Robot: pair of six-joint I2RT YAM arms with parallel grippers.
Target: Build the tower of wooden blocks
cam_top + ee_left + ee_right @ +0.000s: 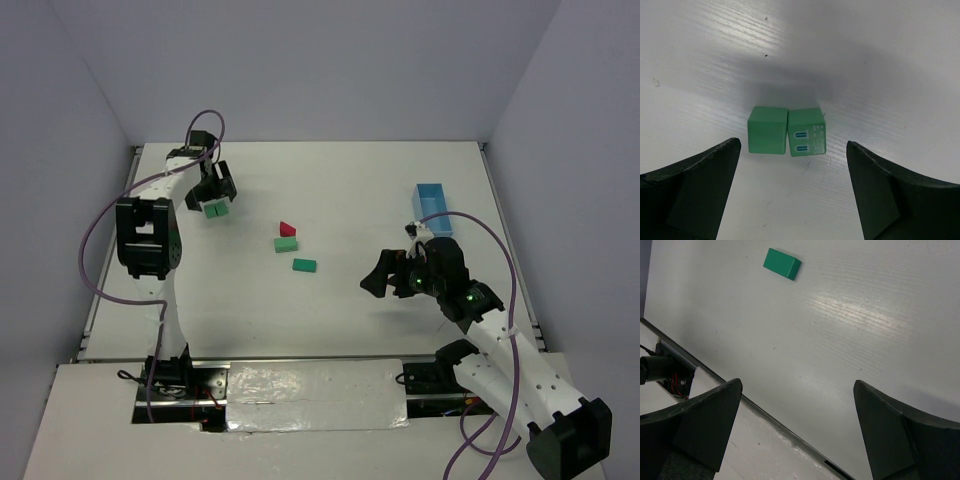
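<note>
- The left jaws stand wide and empty over a plain green cube [767, 131] and a printed green cube [806, 132], which touch side by side at the far left of the bench [400, 170].
- The right jaws, also wide and empty, hang near right.
- Mid-bench lie a green oblong block [782, 263], another green block [286, 243] and the red roof block [287, 228]; nothing is stacked.
- This looks like the first pick. The left jaws likely must centre on one cube, not both, before descending and closing.
</note>
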